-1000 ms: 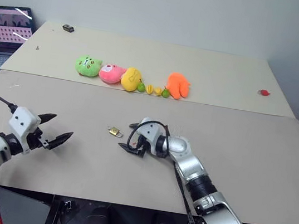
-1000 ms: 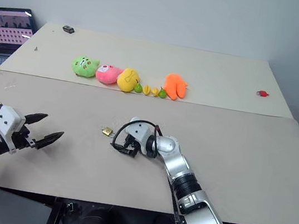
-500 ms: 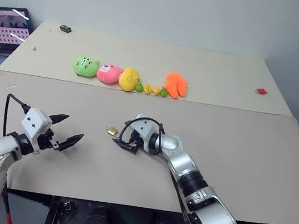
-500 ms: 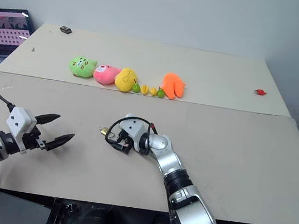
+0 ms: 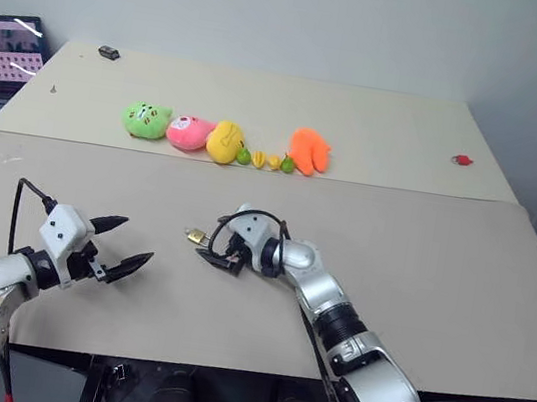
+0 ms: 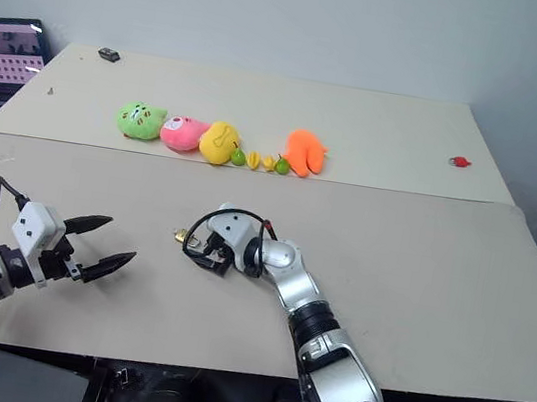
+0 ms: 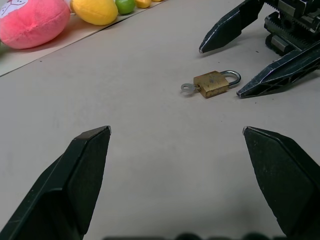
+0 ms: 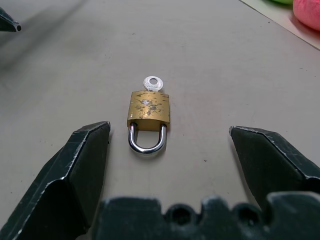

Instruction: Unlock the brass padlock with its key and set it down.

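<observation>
beige surface (image 5: 419, 274) | brass padlock (image 8: 147, 112) flat mid-surface, key (image 8: 153, 82) in its base (shackle faces right hand) | right hand (image 5: 225, 243) spread wide, straddling shackle to pinch it | left hand (image 5: 125, 246) spread wide, near, likely for key

Scuffed brass padlock (image 8: 148, 109) with glossy steel shackle and silvery key (image 8: 153, 83) on matt beige tabletop (image 8: 240, 75).

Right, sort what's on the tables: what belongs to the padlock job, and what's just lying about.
For the job:
- padlock
- key in its keyhole
- right gripper, jaws open around the shackle end
- left gripper, open

Lying about:
- plush toys
- toy fruits
- laptop
- small red thing
</observation>
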Controlling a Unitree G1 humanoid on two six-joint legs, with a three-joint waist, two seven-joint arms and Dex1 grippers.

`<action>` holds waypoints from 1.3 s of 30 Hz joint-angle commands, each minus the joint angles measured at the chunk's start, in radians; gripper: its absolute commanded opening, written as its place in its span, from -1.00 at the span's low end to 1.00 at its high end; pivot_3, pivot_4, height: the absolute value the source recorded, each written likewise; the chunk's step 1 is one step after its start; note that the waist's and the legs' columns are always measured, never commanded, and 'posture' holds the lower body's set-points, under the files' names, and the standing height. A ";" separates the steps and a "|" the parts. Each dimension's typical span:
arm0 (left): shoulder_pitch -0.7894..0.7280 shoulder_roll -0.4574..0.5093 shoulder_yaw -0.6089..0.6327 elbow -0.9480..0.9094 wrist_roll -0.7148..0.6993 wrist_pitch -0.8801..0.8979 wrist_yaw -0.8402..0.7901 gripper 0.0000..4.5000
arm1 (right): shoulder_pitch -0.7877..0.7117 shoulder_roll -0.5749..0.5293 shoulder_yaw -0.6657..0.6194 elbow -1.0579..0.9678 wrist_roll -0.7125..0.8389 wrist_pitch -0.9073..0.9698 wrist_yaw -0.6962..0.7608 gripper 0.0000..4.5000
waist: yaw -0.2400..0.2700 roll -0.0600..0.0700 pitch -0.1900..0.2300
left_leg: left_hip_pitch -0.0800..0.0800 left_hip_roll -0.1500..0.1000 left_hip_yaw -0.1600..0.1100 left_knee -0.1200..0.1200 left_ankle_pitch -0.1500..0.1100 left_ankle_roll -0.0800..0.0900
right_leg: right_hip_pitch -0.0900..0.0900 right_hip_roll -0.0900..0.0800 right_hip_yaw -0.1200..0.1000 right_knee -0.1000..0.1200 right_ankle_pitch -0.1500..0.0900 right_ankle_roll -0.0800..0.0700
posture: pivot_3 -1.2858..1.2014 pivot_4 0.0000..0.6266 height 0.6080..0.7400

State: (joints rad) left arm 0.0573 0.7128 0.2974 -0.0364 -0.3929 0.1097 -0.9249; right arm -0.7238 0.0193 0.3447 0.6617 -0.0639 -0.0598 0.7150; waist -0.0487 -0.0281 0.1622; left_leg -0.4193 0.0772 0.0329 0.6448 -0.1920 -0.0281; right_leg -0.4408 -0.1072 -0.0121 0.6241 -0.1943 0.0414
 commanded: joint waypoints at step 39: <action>-0.015 0.000 0.025 -0.065 -0.021 0.028 0.038 1.00 | -0.092 0.010 -0.029 0.153 -0.010 -0.134 0.014 -0.13 | 0.005 0.000 0.000 | 0.000 0.000 0.000 -0.001 0.000 0.000 | 0.000 0.000 0.000 0.000 -0.001 0.000 | 0.03 -0.52 0.73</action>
State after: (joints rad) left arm 0.0546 0.7066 0.2970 -0.0723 -0.3946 0.1383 -0.8906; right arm -0.8180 0.0295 0.3283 0.8380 -0.0767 -0.1682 0.7201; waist -0.0435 -0.0279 0.1624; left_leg -0.4190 0.0772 0.0328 0.6441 -0.1921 -0.0281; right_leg -0.4407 -0.1072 -0.0120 0.6242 -0.1950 0.0410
